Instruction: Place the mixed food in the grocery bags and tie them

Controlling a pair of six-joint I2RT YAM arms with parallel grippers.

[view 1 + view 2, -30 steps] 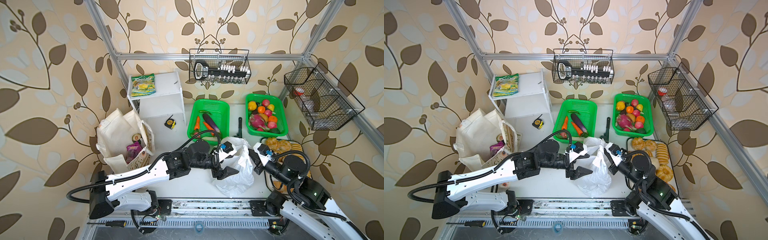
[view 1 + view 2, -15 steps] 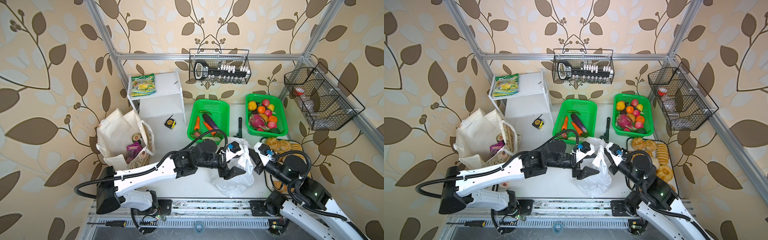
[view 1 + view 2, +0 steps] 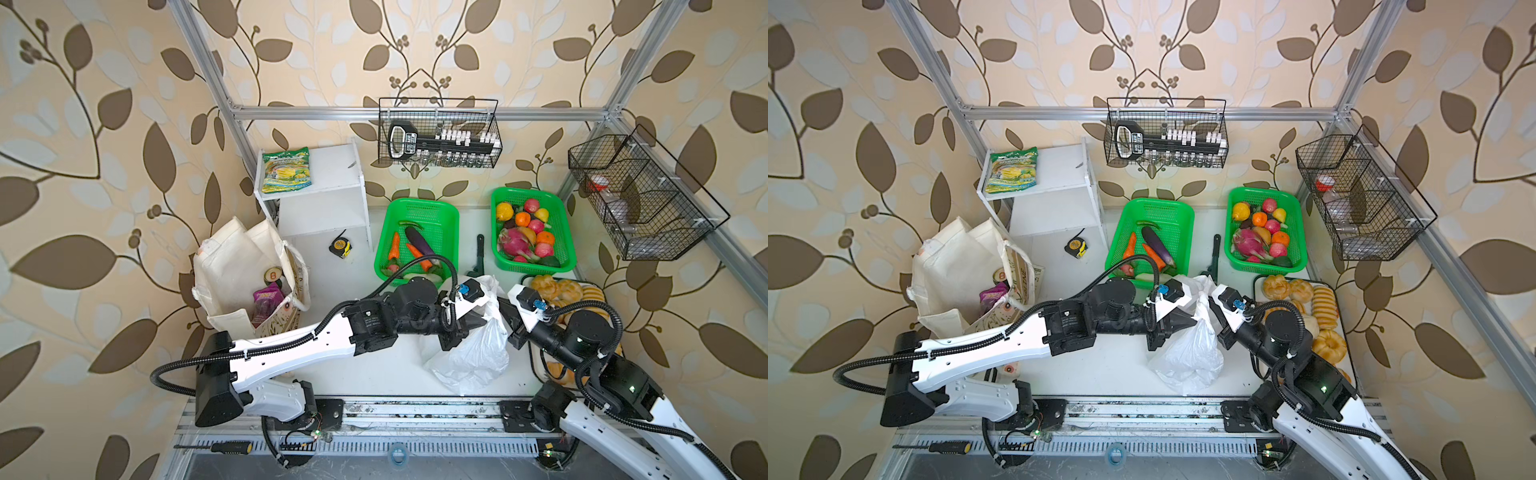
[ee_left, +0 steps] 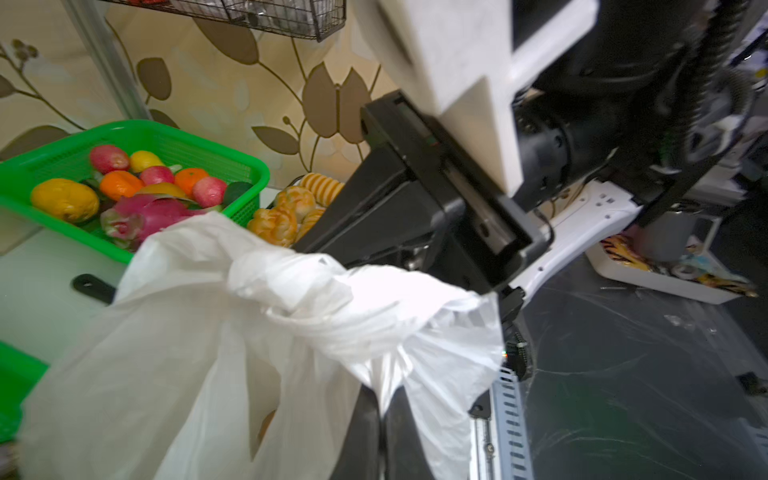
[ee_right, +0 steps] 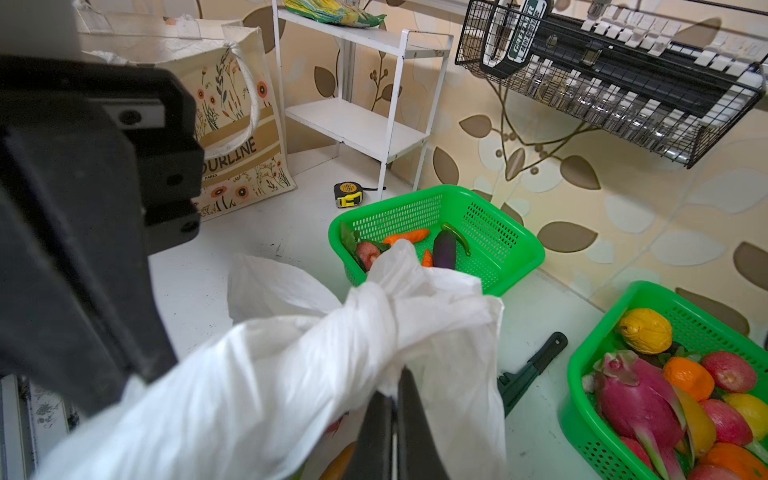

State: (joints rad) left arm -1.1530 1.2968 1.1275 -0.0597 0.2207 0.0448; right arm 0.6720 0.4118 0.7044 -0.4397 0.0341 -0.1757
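The white plastic grocery bag (image 3: 469,357) (image 3: 1187,357) stands at the table's front middle, its top gathered between both arms. My left gripper (image 3: 482,322) (image 4: 381,399) is shut on a bunched strip of the bag (image 4: 208,332). From the right, my right gripper (image 3: 502,302) (image 5: 395,390) is shut on another fold of it (image 5: 291,353). Something orange-brown (image 4: 266,419) shows inside; the rest of its contents are hidden. The cream canvas tote (image 3: 232,266) (image 5: 237,124) stands open at the left, holding the purple pouch (image 3: 268,297) and a can (image 3: 272,275).
Behind the bag stand a green basket (image 3: 415,208) of vegetables and another (image 3: 532,195) of fruit. Bread rolls (image 3: 557,291) lie on the right beside my right arm. A white shelf (image 3: 324,183), a tape measure (image 3: 340,248) and a black tool (image 3: 480,257) lie further back.
My left arm has reached rightward to the plastic bag, and its open jaws have shut on the bag's gathered top. The right arm has held still.
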